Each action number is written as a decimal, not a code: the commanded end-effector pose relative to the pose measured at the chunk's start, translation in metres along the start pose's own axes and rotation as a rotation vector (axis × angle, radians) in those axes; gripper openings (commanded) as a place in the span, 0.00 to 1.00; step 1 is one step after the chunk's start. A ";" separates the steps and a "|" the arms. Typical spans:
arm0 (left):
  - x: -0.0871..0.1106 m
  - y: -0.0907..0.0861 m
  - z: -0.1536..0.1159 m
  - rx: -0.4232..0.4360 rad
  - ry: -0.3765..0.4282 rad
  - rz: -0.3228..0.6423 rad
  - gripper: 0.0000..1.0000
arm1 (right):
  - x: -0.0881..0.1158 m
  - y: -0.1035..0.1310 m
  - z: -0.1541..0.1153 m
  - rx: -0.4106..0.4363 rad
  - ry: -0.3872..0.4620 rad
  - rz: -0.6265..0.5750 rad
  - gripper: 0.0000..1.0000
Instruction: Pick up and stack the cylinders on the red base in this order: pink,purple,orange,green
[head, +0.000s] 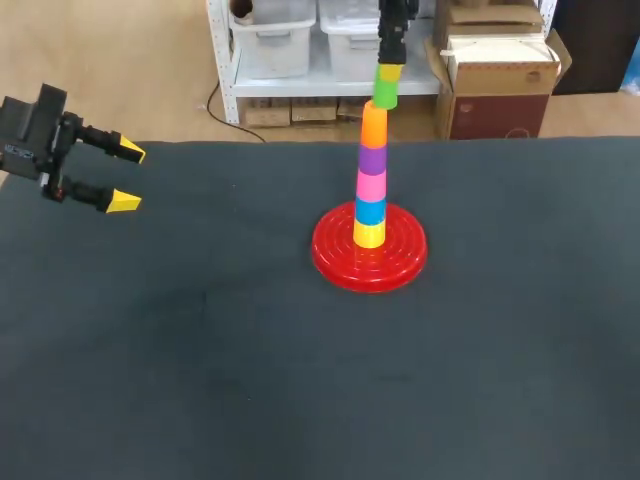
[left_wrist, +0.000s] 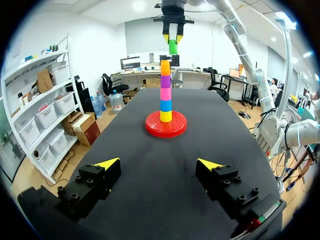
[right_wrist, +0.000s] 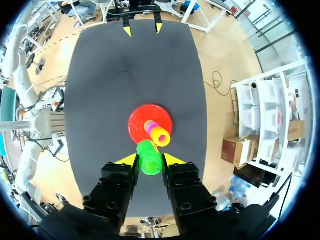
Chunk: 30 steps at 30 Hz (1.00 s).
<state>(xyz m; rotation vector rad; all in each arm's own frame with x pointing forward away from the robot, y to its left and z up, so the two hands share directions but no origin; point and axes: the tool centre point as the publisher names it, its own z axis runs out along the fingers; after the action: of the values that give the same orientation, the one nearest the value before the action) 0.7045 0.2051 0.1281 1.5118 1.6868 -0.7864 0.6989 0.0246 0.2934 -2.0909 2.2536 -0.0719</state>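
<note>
Head view: the table (head: 200, 350) is covered in a dark, matte, felt-like sheet. Toward the middle of its far edge sits the red base (head: 400, 270), a glossy plastic disc with concentric ridges. A straight column of smooth plastic cylinders rises from its centre: yellow cylinder (head: 369, 234), blue cylinder (head: 370, 211), pink cylinder (head: 371, 185), purple cylinder (head: 372, 159), then the taller orange cylinder (head: 374, 125). The right gripper (head: 389, 70) hangs over the column, fingers pointing down and clamped on the green cylinder (head: 385, 92), which hangs at the orange cylinder's top; contact cannot be told here. The left gripper (head: 125, 176) hovers near the table's far left corner, fingers spread with nothing between them.

Left wrist view: the left gripper (left_wrist: 159, 163) shows blocky black fingers with wedge-shaped yellow tips, wide apart over bare cloth. Well ahead, the column is seen from the side, and here a small gap shows between the green cylinder (left_wrist: 172, 47) and the orange one.

Right wrist view: looking straight down, the right gripper (right_wrist: 150, 160) pinches the green cylinder (right_wrist: 149, 157) from two sides. The orange cylinder (right_wrist: 160, 136) shows a hollow open top. The green one sits beside that opening, not centred over it. The left gripper (right_wrist: 143, 29) shows at the table's opposite end.
</note>
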 end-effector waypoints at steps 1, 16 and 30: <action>0.001 -0.001 0.000 -0.002 -0.002 0.003 1.00 | -0.001 -0.003 0.005 0.042 0.001 -0.002 0.00; 0.001 -0.001 0.000 -0.002 -0.002 0.003 1.00 | -0.004 -0.023 0.023 -0.005 0.006 -0.013 0.00; 0.001 -0.001 0.000 -0.002 -0.002 0.003 1.00 | -0.014 -0.037 0.026 -0.012 0.021 -0.039 0.00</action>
<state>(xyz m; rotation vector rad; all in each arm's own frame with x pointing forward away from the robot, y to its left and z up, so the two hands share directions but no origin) 0.7045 0.2051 0.1281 1.5118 1.6868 -0.7864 0.7323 0.0319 0.2710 -2.1379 2.2184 -0.0941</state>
